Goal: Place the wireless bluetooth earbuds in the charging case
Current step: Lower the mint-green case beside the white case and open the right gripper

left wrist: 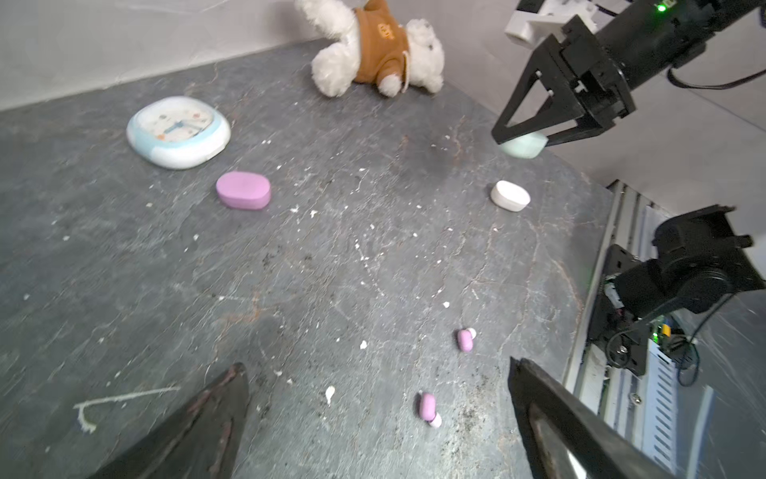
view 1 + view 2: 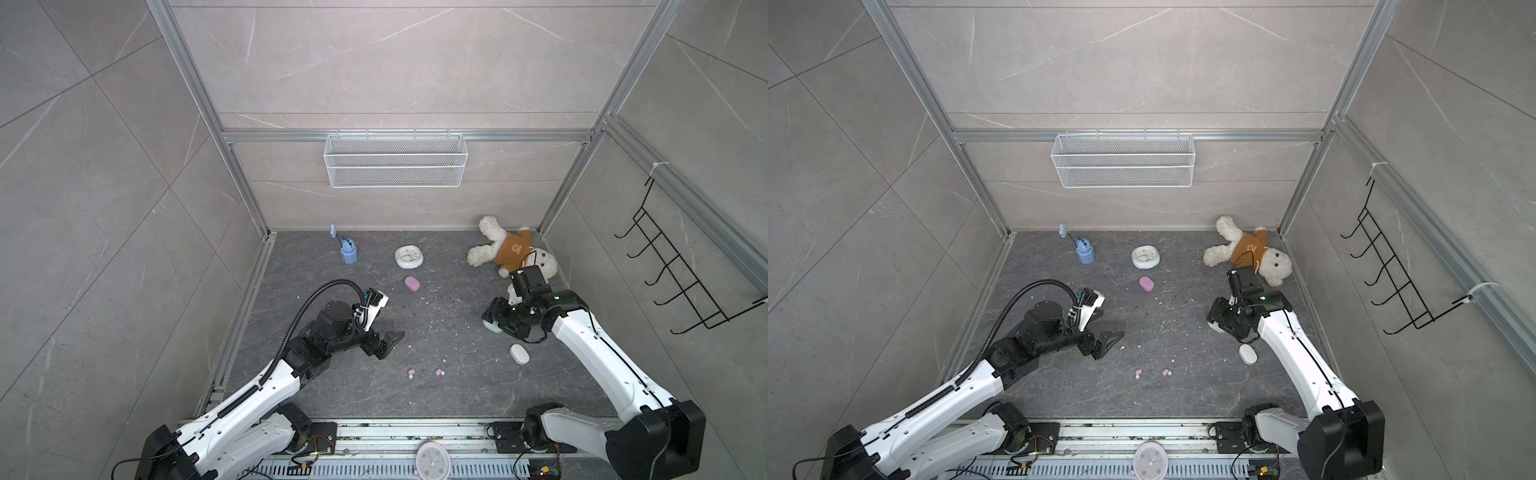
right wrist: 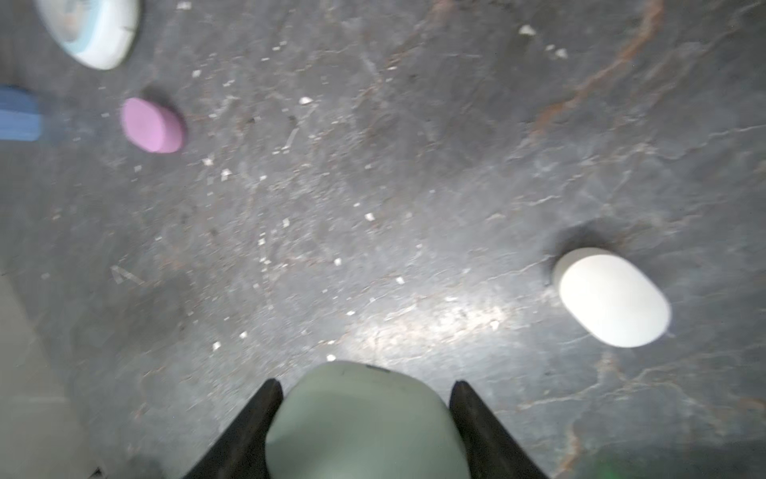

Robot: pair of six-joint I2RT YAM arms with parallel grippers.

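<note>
Earbuds, tiny pink plastic beans, lower centre in a top view: likely light, hard, slippery; pinch across the body. Open left end effector; right end effector grips mint-green oval case.

No text, brand or number is legible. The brown sweater on the teddy bear, far right, bears a pale emblem too blurred to read. The dials of the blue-rimmed clock, far middle, and the pink clock, near edge, show only tiny unreadable marks.
</note>
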